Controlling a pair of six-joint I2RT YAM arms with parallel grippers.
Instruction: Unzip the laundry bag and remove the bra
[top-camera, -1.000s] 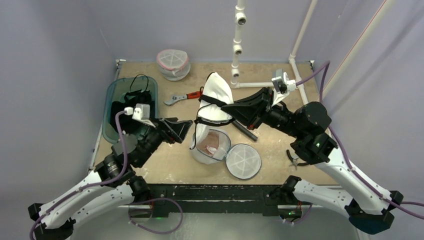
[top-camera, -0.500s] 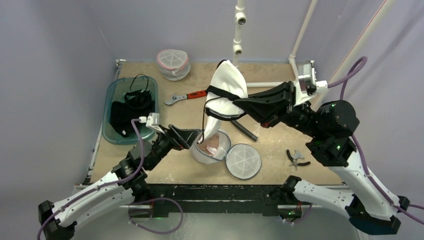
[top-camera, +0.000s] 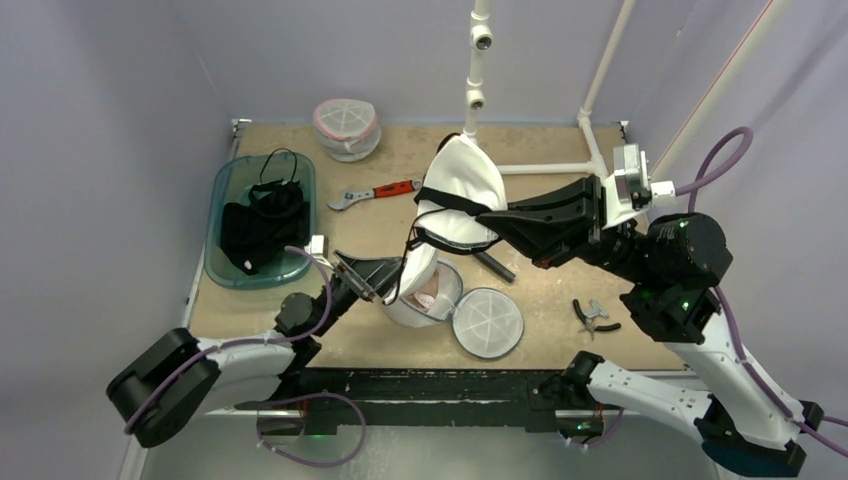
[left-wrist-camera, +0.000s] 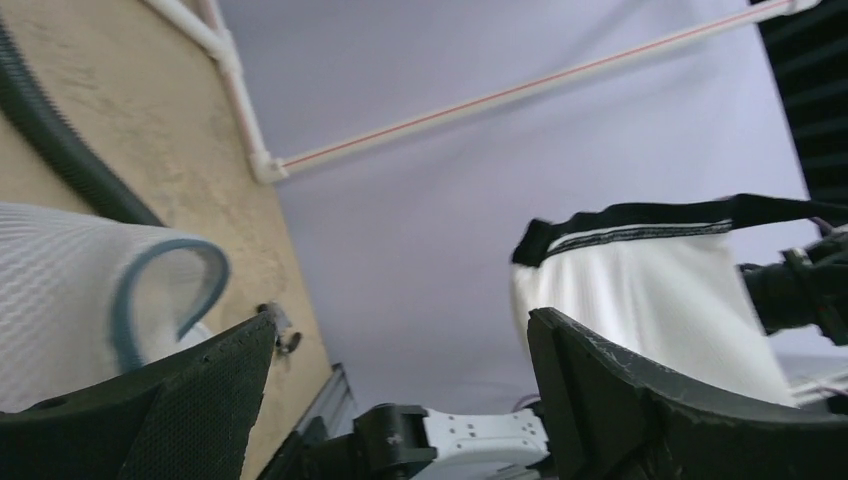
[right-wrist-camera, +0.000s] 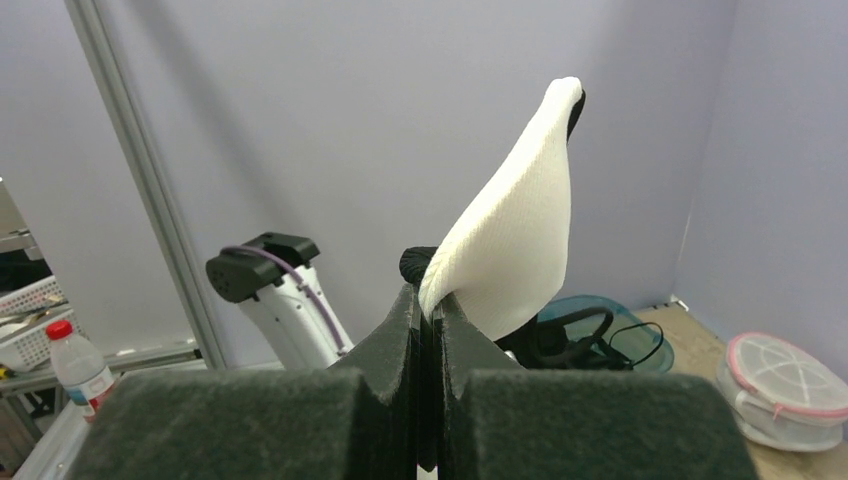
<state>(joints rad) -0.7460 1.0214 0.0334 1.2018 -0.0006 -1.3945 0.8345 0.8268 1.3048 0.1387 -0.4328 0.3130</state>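
The bra, white cups edged with black straps, hangs pinched in the closed jaws of the right gripper. It is higher than a second ago, its lower end trailing to the unzipped laundry bag (lid flopped right). The left gripper, spread wide and empty, has moved lower beside the bag's left rim; the teal bin holds black garments.
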